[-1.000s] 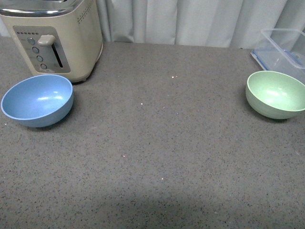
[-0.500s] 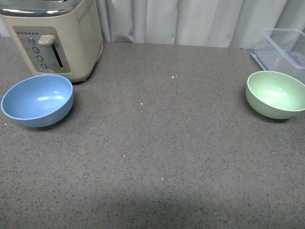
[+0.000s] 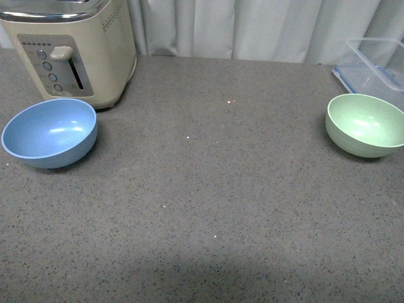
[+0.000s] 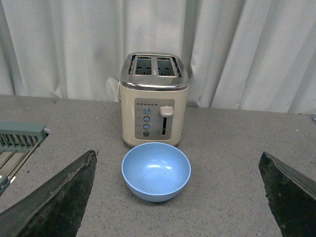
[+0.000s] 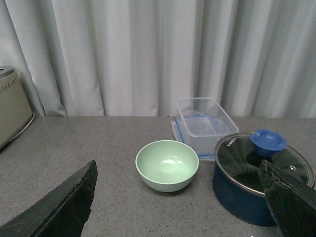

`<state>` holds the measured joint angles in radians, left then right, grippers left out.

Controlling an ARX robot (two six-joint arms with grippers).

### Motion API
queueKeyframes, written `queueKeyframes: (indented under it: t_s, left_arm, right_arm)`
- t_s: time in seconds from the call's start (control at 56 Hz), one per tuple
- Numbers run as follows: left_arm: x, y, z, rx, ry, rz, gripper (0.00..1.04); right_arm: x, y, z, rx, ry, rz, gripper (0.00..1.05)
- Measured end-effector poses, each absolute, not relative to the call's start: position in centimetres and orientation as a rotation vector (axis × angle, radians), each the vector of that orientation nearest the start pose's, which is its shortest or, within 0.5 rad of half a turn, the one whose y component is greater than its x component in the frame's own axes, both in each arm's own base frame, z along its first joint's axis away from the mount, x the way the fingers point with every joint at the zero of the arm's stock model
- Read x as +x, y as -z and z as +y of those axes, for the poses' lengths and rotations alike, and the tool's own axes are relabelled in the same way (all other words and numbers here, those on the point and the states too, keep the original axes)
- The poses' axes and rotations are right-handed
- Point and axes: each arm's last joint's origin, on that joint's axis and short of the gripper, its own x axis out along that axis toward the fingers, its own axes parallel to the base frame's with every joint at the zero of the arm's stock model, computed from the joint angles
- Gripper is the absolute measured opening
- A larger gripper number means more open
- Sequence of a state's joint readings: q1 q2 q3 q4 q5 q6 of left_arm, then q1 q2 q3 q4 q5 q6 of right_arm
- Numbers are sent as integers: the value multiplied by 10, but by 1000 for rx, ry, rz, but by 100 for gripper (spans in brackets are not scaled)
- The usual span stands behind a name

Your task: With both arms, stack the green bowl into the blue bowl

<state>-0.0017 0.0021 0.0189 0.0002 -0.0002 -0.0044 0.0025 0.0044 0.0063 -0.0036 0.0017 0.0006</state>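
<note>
The left pincer (image 4: pixel 177 154) is gaping wide, its two dark jaws sitting far apart at the edges of the left wrist view, gripping nothing and touching nothing. The right pincer (image 5: pixel 178 163) is spreading just as wide and is likewise holding nothing. Both are hanging clear above the grey speckled counter (image 3: pixel 208 189), and neither arm is showing in the front view. Framed between the left jaws, the blue bowl (image 4: pixel 156 171) is standing upright and empty just in front of the cream toaster (image 4: pixel 155 98), close to its lever and buttons. Framed between the right jaws, the green bowl (image 5: pixel 167 165) is resting upright and empty well apart from the toaster, far across the counter on the robot's right. On the green bowl's side away from the toaster, a clear container (image 5: pixel 205 123) is sitting just behind it, and a dark blue pot (image 5: pixel 256 177) with a glass lid is standing near it. A pale curtain (image 5: pixel 148 54) is hanging behind the toaster.
</note>
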Motion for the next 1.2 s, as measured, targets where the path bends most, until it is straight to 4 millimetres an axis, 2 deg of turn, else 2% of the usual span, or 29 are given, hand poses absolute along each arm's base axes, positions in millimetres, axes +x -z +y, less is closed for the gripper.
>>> queueKeyframes:
  t_s: [1.196]
  left_arm:
    - [97,-170,0,-4,2,-17,98]
  right_arm:
    - [98,-165,0,1,-1,2,96]
